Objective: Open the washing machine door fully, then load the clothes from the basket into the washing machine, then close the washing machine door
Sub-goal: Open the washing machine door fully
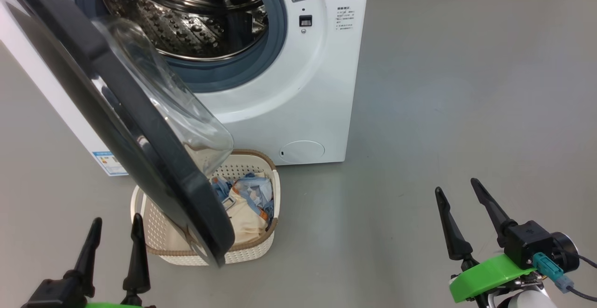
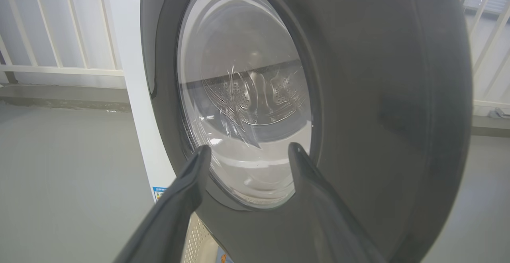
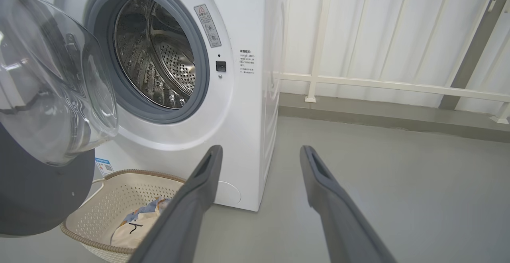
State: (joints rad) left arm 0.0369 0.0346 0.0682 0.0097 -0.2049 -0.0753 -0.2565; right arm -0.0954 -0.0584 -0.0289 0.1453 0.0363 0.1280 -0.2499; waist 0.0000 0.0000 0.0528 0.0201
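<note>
Head view, washing machine: The white washing machine [image 1: 303,98] sits at 12 o'clock on the grey floor [image 1: 466,88]. Its shiny drum [image 1: 196,23] can be seen.
Head view, door: The big black door [image 1: 163,168] stands swung out. It runs from 10 o'clock down to 7 o'clock. Its clear glass bowl [image 1: 158,88] bulges toward the machine.
Head view, basket: The cream basket [image 1: 252,253] sits on the floor at 8 o'clock, close in front of the machine. The door hides its left half.
Head view, clothes: The clothes [image 1: 249,200] lie inside the basket. They are blue and cream.
Head view, left fingers: The left fingers [image 1: 137,256] are at 8 o'clock by the bottom edge. They are apart and hold nothing.
Head view, right fingers: The right fingers [image 1: 451,228] are at 4 o'clock. They are apart and hold nothing, well away from the basket.
Left wrist view, door: The dark front of the door takes up most of the picture, with its round window in the middle.
Left wrist view, left fingers: They rise from 6 o'clock, spread apart. Their tips are in front of the window's lower edge. It is hard to tell if they touch it.
Left wrist view, railing: A white railing [image 2: 59,36] stands at 10 o'clock.
Right wrist view, washing machine: It is at 11 o'clock with its drum showing. The glass bowl is at 9 o'clock.
Right wrist view, basket: It is at 7 o'clock, with the clothes inside.
Right wrist view, right fingers: They rise from 6 o'clock, apart, over bare floor.
</note>
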